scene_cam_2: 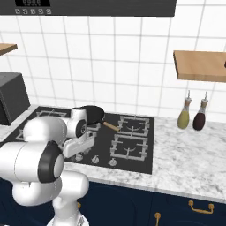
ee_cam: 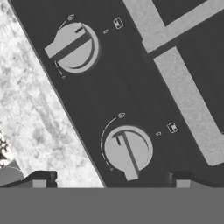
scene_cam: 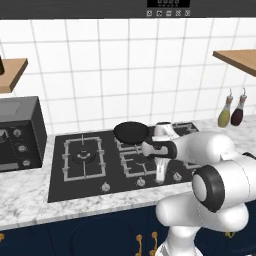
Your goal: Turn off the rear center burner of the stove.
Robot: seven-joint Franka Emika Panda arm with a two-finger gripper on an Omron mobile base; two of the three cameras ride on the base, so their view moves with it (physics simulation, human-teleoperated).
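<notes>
White square tiles point(scene_cam: 125, 70) cover the back wall. A dark appliance panel point(scene_cam: 167, 9) with small lit controls runs along the top edge. Wooden shelves hang at both sides — one at upper right point(scene_cam_2: 199, 66), another at far left point(scene_cam: 11, 74). A grey-veined marble counter point(scene_cam_2: 185, 152) spans the middle, over navy cabinets point(scene_cam_2: 176, 207) with brass handles.

Black microwave point(scene_cam: 19, 132) at the left — two bottles point(scene_cam_2: 191, 114) on the marble counter point(scene_cam_2: 190, 154)

Glossy white rounded-shell robot arm point(scene_cam: 215, 150), black joint bands, pale grey flat two-finger gripper point(scene_cam: 160, 175).
</notes>
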